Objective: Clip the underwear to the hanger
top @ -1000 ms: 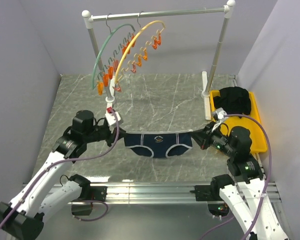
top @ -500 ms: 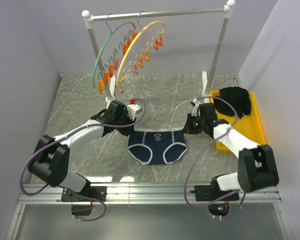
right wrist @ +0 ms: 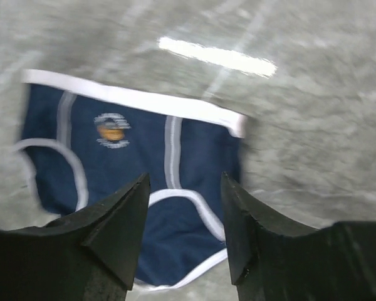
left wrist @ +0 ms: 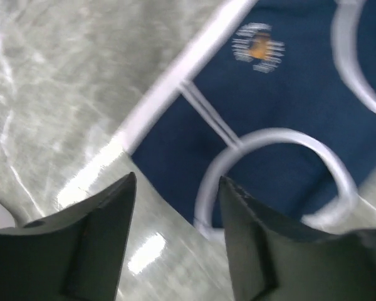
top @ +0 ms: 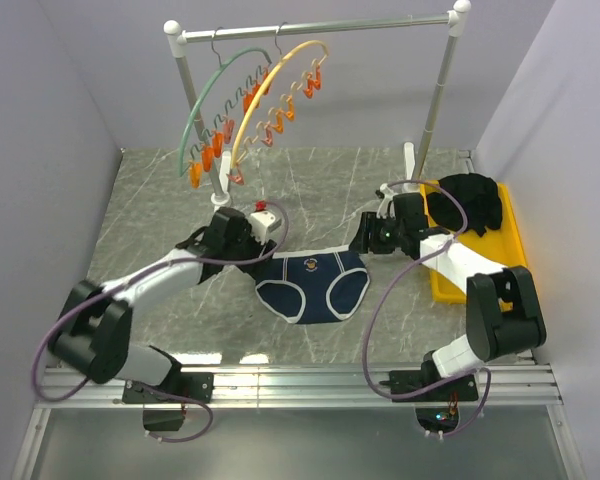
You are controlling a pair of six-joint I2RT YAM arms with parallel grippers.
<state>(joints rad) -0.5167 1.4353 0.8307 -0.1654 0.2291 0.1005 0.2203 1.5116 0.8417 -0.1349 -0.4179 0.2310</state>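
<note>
The navy underwear (top: 312, 285) with white trim lies flat on the marble table, emblem up, between my two grippers. My left gripper (top: 268, 250) hovers open just off its left waistband corner, and my right gripper (top: 364, 240) hovers open off the right corner. In the left wrist view the underwear (left wrist: 288, 113) lies ahead of the open gripper (left wrist: 175, 182), with bare table between the fingers. The right wrist view has the underwear (right wrist: 131, 157) under the open gripper (right wrist: 185, 182), with no cloth in it. The yellow hanger (top: 270, 90) with orange clips hangs from the rail.
A green arc hanger (top: 202, 105) hangs beside the yellow one on the white rail (top: 360, 24). The rack's posts (top: 432, 110) stand at the back of the table. A yellow tray (top: 515, 270) at the right holds a black clothing pile (top: 468, 203).
Both grippers, shut on the stretched underwear a second ago, carried it toward the rack, lowered it and opened. The underwear now lies loose on the table.
</note>
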